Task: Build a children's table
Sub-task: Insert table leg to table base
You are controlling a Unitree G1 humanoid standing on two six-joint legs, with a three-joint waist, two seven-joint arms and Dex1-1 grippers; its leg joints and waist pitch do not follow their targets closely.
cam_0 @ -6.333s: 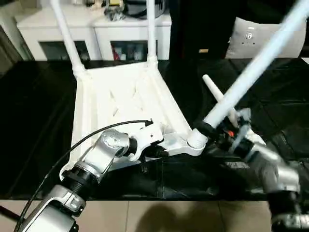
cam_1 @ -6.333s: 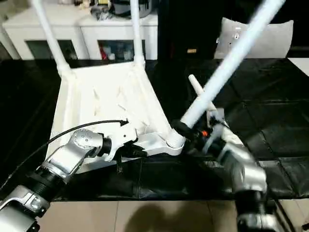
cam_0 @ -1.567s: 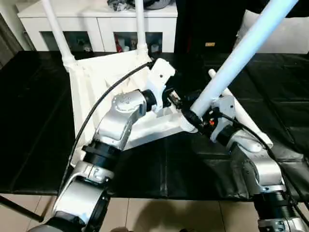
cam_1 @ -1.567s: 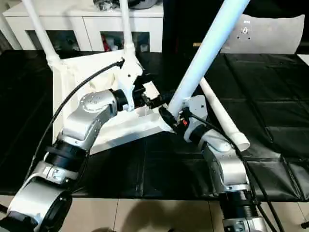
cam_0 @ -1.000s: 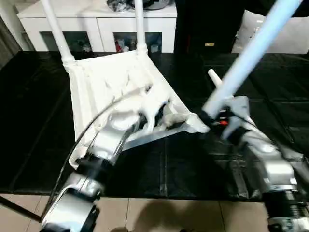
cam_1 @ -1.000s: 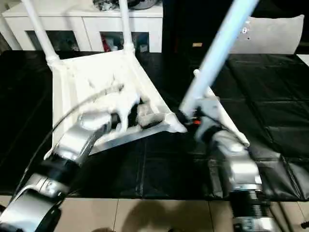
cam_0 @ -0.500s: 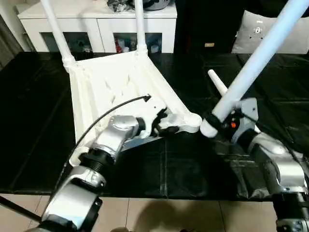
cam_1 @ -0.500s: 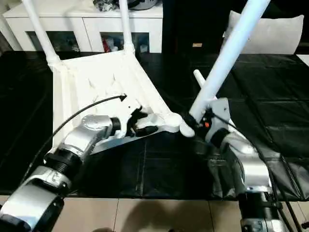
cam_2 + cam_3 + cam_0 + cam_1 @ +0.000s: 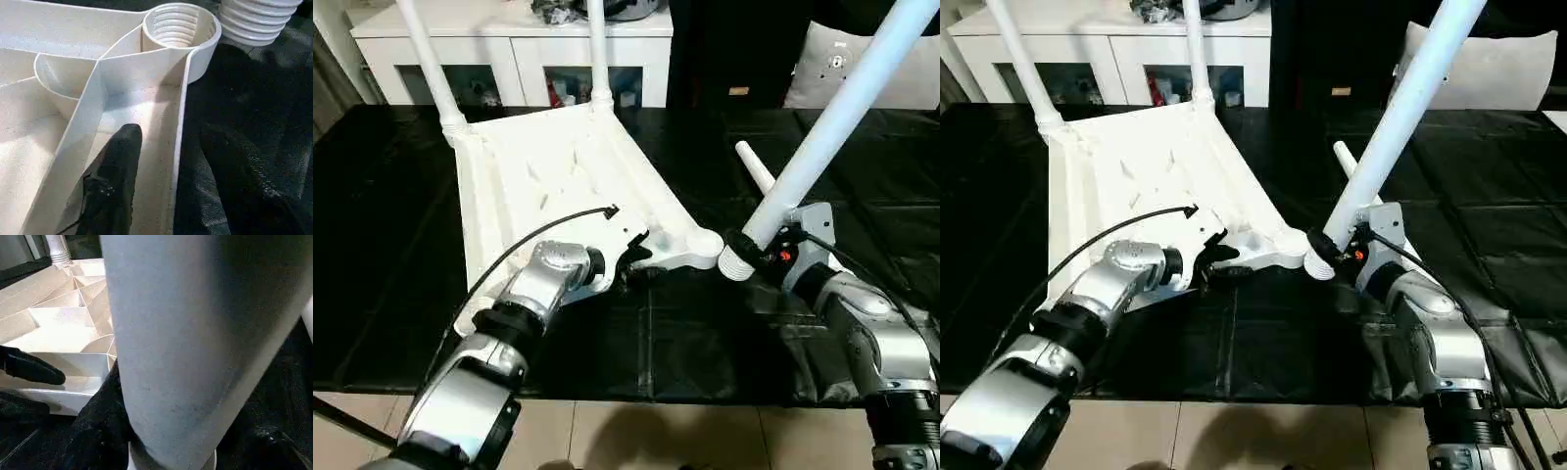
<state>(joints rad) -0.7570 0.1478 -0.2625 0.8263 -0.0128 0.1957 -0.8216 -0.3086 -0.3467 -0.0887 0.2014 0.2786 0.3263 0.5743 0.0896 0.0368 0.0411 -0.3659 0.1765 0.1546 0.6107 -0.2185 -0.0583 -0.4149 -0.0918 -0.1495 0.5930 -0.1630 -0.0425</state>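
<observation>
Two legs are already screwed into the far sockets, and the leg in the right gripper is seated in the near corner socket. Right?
Not seated. In the left wrist view the leg's threaded end sits beside the near corner socket, which is empty. The two far legs are in their sockets, and the right gripper holds the leg.

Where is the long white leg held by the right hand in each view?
Left eye view: long white plastic leg slants from upper right to centre, right hand at its base.
Right eye view: same slant.
Left wrist view: its threaded end beside the empty corner socket.
Right wrist view: its shaft, close up.
Shared landmark: white ribbed table top.
</observation>
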